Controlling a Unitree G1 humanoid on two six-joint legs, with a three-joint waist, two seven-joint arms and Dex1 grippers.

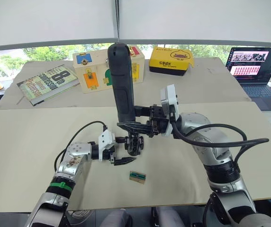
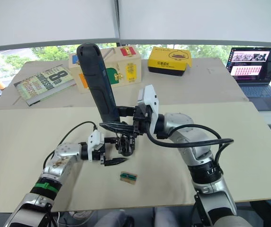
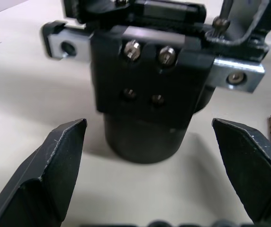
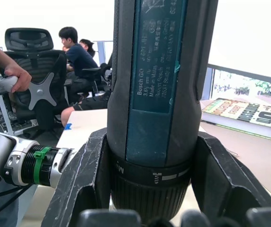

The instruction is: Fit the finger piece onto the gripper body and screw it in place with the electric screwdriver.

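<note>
Gripping the electric screwdriver [image 1: 122,85] upright, the right end effector [image 1: 142,125] drives into the gripper body [image 1: 134,144]. The left end effector [image 1: 118,151] hangs open around it, so the unclamped body could twist on the table [image 1: 26,142] and the bit slip.

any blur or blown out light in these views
Left wrist view: gripper body fairly sharp, the near fingers softer. Right wrist view: electric screwdriver readable, the window behind it washed out white. Eye views: evenly lit.
</note>
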